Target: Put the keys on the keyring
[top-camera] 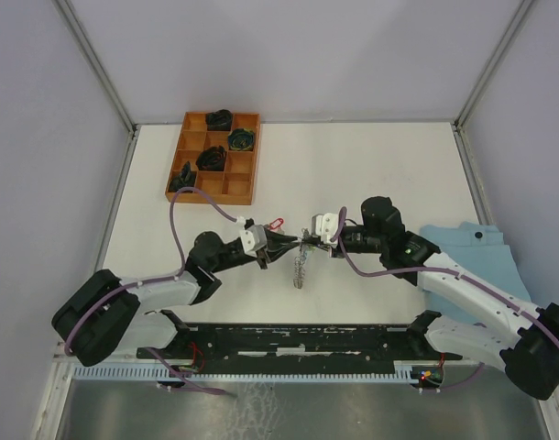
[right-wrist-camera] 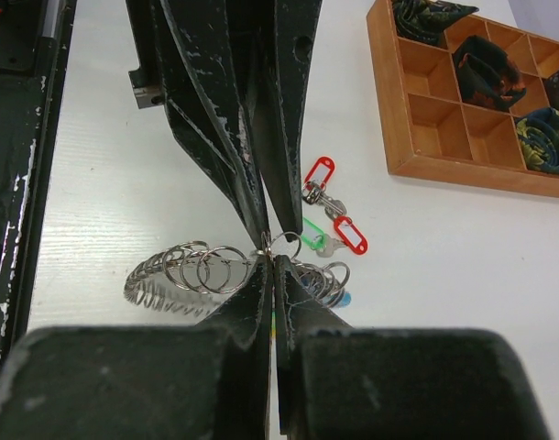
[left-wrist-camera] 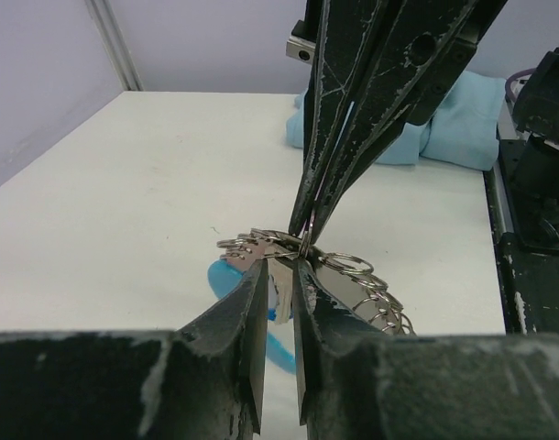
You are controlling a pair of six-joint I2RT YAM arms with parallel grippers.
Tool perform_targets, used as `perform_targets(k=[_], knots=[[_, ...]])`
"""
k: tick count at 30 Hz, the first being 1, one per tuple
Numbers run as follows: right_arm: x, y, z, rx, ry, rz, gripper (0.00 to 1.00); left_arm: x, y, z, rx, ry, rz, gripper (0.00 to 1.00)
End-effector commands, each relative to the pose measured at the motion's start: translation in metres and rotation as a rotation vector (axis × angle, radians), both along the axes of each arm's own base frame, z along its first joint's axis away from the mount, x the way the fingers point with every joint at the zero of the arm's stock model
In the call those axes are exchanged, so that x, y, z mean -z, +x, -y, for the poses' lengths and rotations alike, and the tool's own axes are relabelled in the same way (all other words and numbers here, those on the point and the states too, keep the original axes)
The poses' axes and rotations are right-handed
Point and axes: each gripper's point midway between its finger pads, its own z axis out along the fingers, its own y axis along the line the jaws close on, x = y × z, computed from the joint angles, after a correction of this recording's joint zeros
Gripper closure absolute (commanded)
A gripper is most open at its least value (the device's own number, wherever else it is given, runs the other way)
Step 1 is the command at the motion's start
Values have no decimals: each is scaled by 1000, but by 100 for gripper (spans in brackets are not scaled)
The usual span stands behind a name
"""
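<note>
The keyring (top-camera: pixel 301 266) is a floppy coil of silver rings with a light-blue key tag, hanging between both grippers over the middle of the table. My right gripper (right-wrist-camera: pixel 272 261) is shut on one ring of the coil (right-wrist-camera: pixel 183 270). My left gripper (left-wrist-camera: pixel 281 268) meets it tip to tip, its fingers a narrow gap apart with nothing pinched between them. In the top view the left gripper (top-camera: pixel 281 247) and right gripper (top-camera: pixel 309 240) almost touch. Keys with red tags (right-wrist-camera: pixel 321 174) (right-wrist-camera: pixel 350 234) and a green tag (right-wrist-camera: pixel 313 243) show just beyond the fingertips.
A wooden compartment tray (top-camera: pixel 174 174) holding dark rolled items stands at the back left. A light-blue cloth (top-camera: pixel 472 252) lies at the right under the right arm. A black rail (top-camera: pixel 289 339) runs along the near edge.
</note>
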Motion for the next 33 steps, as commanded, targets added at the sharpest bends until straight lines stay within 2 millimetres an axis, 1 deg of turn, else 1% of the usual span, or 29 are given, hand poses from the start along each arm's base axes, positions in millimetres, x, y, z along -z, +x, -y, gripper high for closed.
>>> perform_targets(k=[1,6,10,17,27,33], knots=[[-31,4,-2,-24,58,86,99,-14,-10,-3,37,9,123,75],[-30,2,-1,-49,38,76,99,-8,-15,-6,59,63,164,72],[-32,2,-2,-52,44,75,99,-8,-18,-5,78,67,174,72],[-33,-3,-5,-82,55,54,99,-12,-11,1,74,61,176,71],[-32,-6,-5,-97,53,48,99,-7,-11,7,110,74,162,70],[-32,-8,-6,-113,53,41,99,-9,-11,8,116,73,165,70]])
